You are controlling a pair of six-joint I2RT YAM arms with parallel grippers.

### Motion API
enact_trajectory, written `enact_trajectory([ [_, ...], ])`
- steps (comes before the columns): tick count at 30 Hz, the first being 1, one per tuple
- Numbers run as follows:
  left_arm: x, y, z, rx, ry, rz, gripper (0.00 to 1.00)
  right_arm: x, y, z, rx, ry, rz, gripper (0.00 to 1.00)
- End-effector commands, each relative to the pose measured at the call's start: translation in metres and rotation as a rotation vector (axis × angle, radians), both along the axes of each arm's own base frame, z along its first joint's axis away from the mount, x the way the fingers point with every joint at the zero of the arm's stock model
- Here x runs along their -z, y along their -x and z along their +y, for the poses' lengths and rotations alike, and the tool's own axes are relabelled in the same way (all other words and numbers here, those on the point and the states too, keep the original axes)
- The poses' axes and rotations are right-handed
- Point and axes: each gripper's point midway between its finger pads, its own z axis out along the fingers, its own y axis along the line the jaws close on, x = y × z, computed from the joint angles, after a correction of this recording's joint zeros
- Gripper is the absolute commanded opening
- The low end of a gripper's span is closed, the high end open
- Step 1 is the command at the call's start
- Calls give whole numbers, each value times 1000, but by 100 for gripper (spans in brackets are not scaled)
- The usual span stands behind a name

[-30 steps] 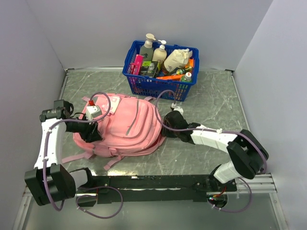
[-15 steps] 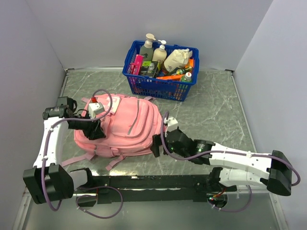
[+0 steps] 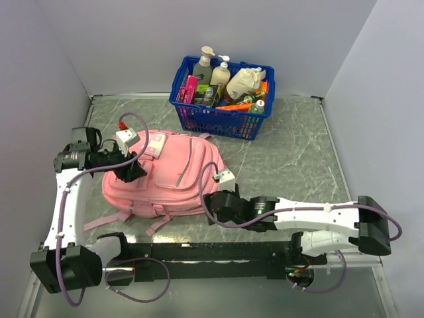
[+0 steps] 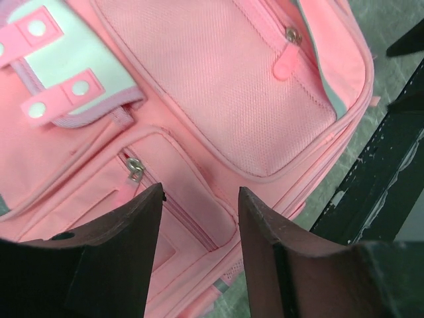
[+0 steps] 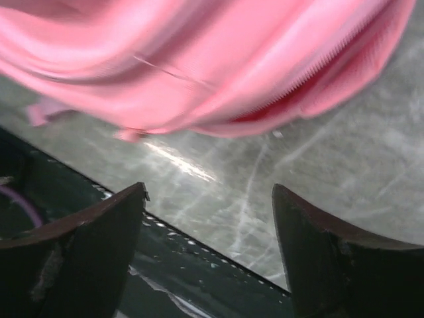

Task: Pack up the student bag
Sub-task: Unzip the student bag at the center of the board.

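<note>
Tools: your left gripper [image 4: 200, 192] hangs over the front pocket with its fingers apart and nothing between them. Your right gripper [image 5: 209, 192] sits low at the bag's near right edge, fingers spread wide and also empty.
Bag: the student bag [image 3: 175, 175] lies flat and front-up on the table [image 3: 291, 152], left of centre, between your two grippers and just in front of the basket.
Step in hand: by the look of it, you are opening the bag before anything goes in.
Doing it well: pin the fabric with one gripper. Close the other squarely on a zip pull [image 4: 134, 169] and draw it along the line of teeth rather than upward, or the soft bag will likely lift and bunch.
Bag contents: you cannot tell. The front pockets look zipped, and the right wrist view shows a dark reddish slit along a zip line, too blurred to call open.
Basket: the blue basket [image 3: 218, 119] stands at the far side of the table.
Basket contents: two pump bottles [image 3: 204, 66], a cream container, a pink box and orange items, packed close.
</note>
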Motion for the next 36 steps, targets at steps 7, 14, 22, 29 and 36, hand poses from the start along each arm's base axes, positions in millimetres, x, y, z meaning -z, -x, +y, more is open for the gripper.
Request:
enact_trajectory([
  [7, -34, -32, -3, -92, 86, -46, 53, 15, 21, 85, -189, 198, -100, 77],
  [14, -28, -45, 7, -180, 88, -12, 52, 28, 28, 149, -213, 121, -79, 72],
  [22, -40, -89, 38, -347, 95, -97, 53, 38, 18, 180, -178, 70, -90, 73],
  [29, -29, -116, 44, -356, 102, -63, 53, 61, -4, 175, -106, 103, -70, 71],
  [36, -13, -112, 49, -359, 52, -67, 54, 76, -12, 177, -74, 120, -21, 63],
])
